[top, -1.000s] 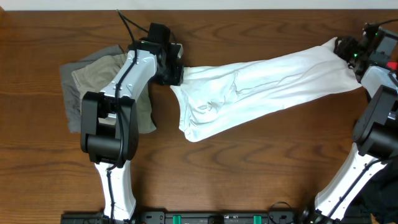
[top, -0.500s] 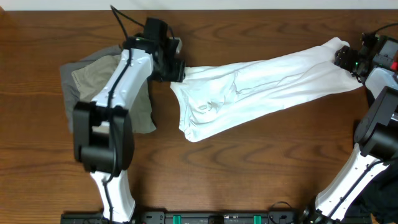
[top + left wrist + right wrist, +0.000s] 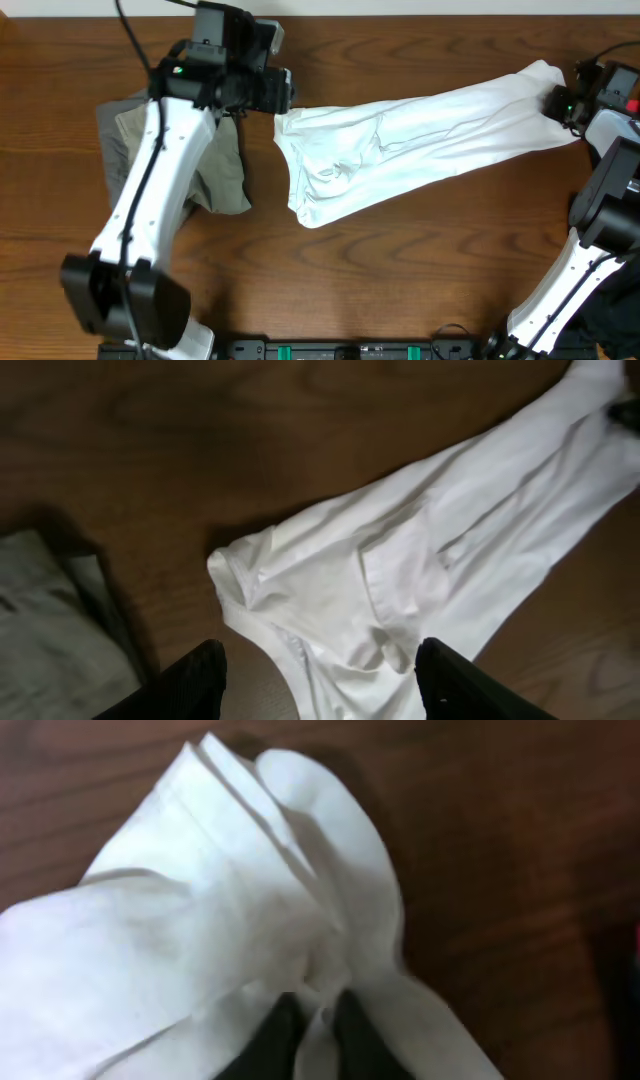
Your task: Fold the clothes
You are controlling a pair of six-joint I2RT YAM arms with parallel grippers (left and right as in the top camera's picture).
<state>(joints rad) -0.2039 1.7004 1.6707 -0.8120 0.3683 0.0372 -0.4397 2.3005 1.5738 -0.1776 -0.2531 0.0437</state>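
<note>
Across the wooden table [image 3: 400,270], a white T-shirt [image 3: 420,135] lies stretched out, pinched at one end.
By the left edge, khaki shorts [image 3: 215,175] lie on a grey piece [image 3: 108,130]. The shirt runs from mid-table to the far right corner, where the right gripper [image 3: 318,1030] has its jaws closed on the bunched end. Near the far edge, the left gripper [image 3: 320,680] hovers over the other end, jaws wide and holding nothing.

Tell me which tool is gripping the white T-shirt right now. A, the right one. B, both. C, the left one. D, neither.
A: the right tool is closed on a bunched end of the white T-shirt, while the left tool hangs open above the other end with nothing between its fingers.
</note>
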